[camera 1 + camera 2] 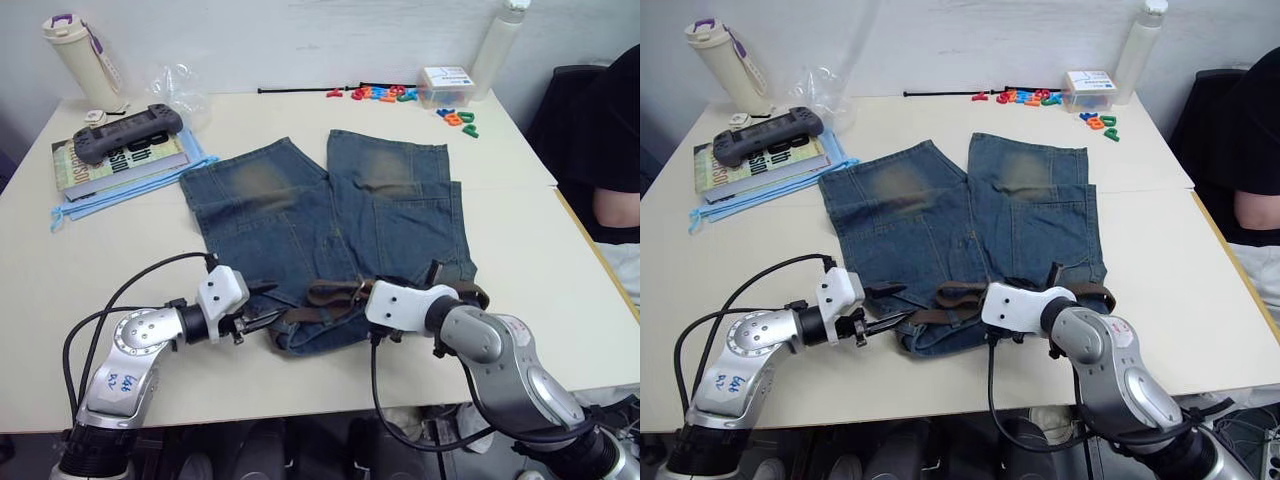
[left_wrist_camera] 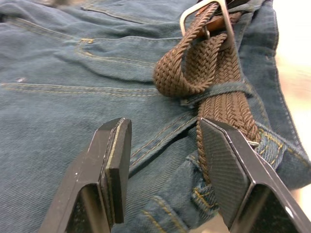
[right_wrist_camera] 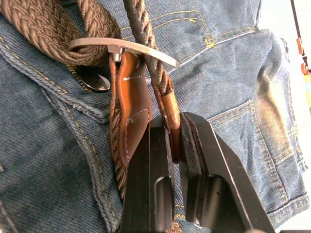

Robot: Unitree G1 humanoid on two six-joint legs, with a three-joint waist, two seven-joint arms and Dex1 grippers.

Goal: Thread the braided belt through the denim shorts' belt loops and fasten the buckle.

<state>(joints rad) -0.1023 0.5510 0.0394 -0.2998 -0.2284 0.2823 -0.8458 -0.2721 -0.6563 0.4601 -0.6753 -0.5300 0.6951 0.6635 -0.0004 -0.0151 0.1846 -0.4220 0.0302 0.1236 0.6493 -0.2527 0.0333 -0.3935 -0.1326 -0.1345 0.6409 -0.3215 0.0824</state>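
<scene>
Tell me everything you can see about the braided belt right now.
The braided belt is dark brown woven strap with tan leather ends and a silver buckle. It lies along the waistband of the denim shorts, under a belt loop, doubled into a loop near the buckle. The right gripper pinches its leather-tipped end; the left gripper stands open beside it.

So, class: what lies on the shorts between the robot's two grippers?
In the left eye view, the braided belt runs along the waistband of the denim shorts between the left gripper and right gripper. The left wrist view shows its looped end by the buckle.
</scene>
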